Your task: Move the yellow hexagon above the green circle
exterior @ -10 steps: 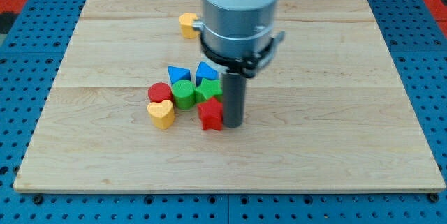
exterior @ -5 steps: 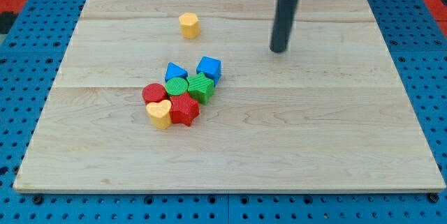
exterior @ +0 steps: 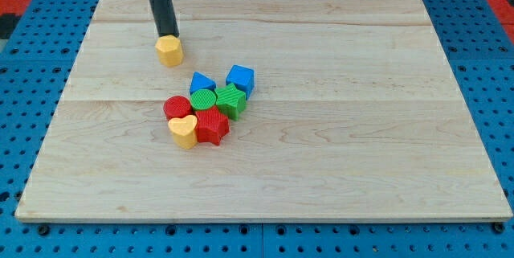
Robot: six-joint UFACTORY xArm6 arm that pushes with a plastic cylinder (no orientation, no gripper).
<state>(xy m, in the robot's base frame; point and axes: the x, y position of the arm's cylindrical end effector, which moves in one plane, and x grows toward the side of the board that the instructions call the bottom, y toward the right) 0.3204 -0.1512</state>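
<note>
While my tip (exterior: 167,36) touches yellow hexagon (exterior: 169,51) | green circle (exterior: 204,100) well apart | no gripper in view

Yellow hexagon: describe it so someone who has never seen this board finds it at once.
Start from the wooden board and find the huddle of coloured blocks near its middle. Go toward the view's top left, where one block sits alone: the yellow hexagon, with my tip right at its upper edge. The yellow heart is the only other yellow block, and it is packed into the huddle.
</note>
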